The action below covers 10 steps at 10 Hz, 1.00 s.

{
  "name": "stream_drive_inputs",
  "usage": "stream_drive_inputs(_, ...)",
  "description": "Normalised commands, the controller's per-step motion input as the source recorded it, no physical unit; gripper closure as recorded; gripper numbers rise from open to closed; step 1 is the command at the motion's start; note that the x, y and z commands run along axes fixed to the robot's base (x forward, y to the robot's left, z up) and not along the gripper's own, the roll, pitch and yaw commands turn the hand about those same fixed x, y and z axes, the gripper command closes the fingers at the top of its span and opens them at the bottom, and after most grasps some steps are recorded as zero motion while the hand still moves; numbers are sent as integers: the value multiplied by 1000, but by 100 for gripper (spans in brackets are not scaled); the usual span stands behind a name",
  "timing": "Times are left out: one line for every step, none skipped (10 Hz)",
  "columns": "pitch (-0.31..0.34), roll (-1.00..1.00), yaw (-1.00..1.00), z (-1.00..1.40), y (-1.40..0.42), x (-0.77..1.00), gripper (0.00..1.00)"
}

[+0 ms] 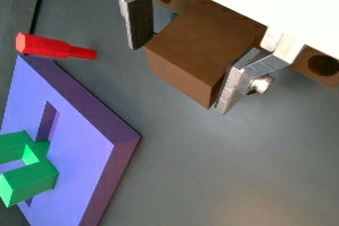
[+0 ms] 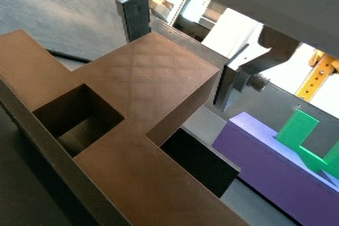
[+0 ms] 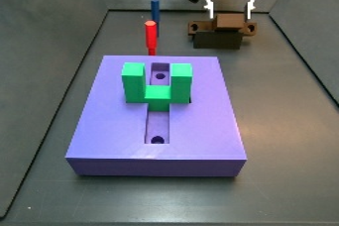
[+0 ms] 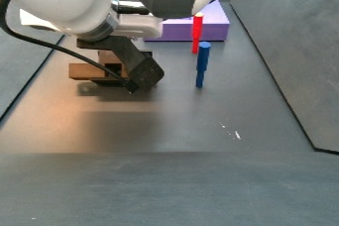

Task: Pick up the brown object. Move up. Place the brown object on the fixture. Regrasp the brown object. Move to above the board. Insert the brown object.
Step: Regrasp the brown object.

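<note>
Here tool (image 1: 196, 54) silver plates clamp matte brown object (image 1: 199, 56), seated on dark fixture (image 3: 219, 40).

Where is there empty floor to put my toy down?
Bare floor lies in front of the purple board and along both its sides. It is crowded behind: red peg, blue peg, and the claw at the fixture.

Side view: the board (image 3: 199, 121) lies in the foreground of the tabletop (image 3: 284, 185), a U-shaped block (image 3: 154, 83) seated on its slot. Behind it, the fixture (image 3: 220, 41) carries the brown object (image 3: 227, 27), with the gripper (image 3: 228, 14) directly above, fingers straddling it. Two pegs (image 3: 151, 34) stand upright left of the fixture.
</note>
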Motion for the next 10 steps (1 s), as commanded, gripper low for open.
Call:
stream_drive_inputs(0,-31,0,0,0,0,0)
stream_drive_inputs(-31,-29,160,66,0,-6,0)
stream_drive_inputs(0,0,234,257,0,0,0)
stream_drive_inputs(-26,103,97,431,0,0,0)
stream_drive_inputs(-69,286,3,463,-14,0,0)
stream_drive_inputs(-180,266,0,446,0,-60,0)
stream_drive_inputs(-214,474,0,366,-34,-26,0)
stream_drive_inputs(-266,694,0,254,-49,-3,0)
stream_drive_inputs(-34,860,-91,311,0,43,0)
stream_drive_inputs(0,1000,-46,169,-49,66,0)
